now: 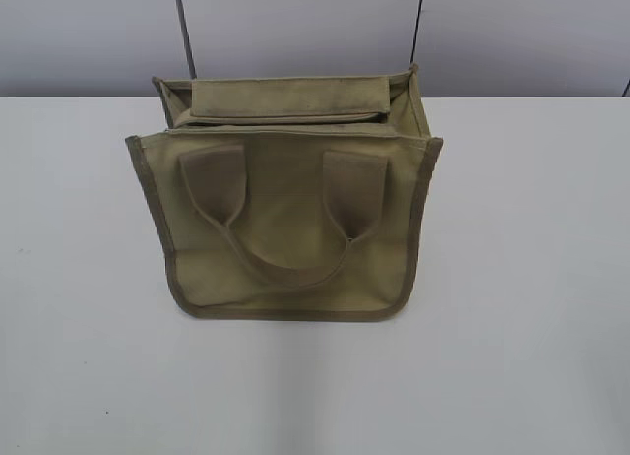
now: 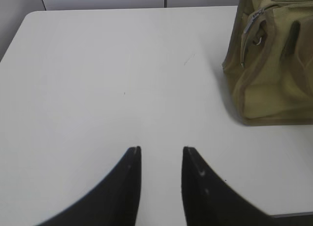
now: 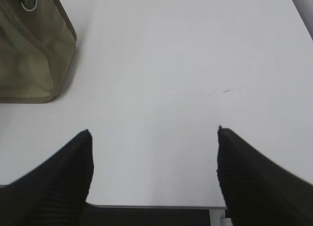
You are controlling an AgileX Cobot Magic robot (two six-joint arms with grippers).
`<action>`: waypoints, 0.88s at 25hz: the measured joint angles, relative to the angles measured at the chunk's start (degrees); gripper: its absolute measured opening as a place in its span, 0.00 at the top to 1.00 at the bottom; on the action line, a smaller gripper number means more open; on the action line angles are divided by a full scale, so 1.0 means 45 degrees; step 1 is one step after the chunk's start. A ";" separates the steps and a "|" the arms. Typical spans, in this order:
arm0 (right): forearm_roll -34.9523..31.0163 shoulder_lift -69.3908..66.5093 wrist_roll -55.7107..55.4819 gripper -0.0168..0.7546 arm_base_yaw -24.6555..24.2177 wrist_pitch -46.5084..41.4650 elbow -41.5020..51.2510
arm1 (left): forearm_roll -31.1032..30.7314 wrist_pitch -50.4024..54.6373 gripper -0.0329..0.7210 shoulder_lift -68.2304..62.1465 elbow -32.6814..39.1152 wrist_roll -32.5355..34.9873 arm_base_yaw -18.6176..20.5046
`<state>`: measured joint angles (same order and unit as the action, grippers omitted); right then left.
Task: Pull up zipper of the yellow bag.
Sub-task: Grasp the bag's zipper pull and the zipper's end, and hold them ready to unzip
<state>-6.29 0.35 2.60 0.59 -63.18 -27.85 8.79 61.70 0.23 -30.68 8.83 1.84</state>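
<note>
Nearest us in the left wrist view, the left gripper [image 2: 161, 155] hangs over the bare desk [image 2: 122, 79] with its black fingers [image 2: 124, 187] a narrow gap apart, gripping nothing. In the right wrist view, the right gripper [image 3: 152, 135] is spread wide over the desk and is also empty.

Farther out we see the bag [image 1: 285, 219] standing upright at mid-desk. It lies at about one o'clock from the left gripper and about eleven o'clock from the right one, well apart from both. One handle [image 1: 281, 228] droops down its near face.

The zipper [image 2: 254, 21] shows on the bag's end panel in the left wrist view, with a silver pull tab; how far it is closed we cannot tell. A wall [image 1: 315, 32] runs behind the desk.
</note>
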 joint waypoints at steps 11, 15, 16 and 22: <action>0.0000 0.0000 0.0000 0.23 0.0000 0.0000 0.0000 | 0.0005 0.0000 0.65 0.0000 0.0000 0.0000 0.0000; 0.0000 0.0000 0.0000 0.23 0.0000 0.0000 0.0000 | 0.0005 -0.0080 0.61 0.0000 0.0000 0.0000 0.0000; 0.0000 0.0000 0.0000 0.23 0.0000 0.0000 0.0000 | 0.0015 -0.0221 0.58 -0.0012 -0.0017 0.0000 0.0000; 0.0000 0.0000 0.0000 0.23 0.0153 0.0000 0.0000 | 0.0054 -0.3887 0.43 -0.1309 -0.0163 0.0000 0.0000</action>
<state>-6.29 0.35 2.60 1.28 -63.18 -27.85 9.03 44.21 -5.66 -31.42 8.83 1.84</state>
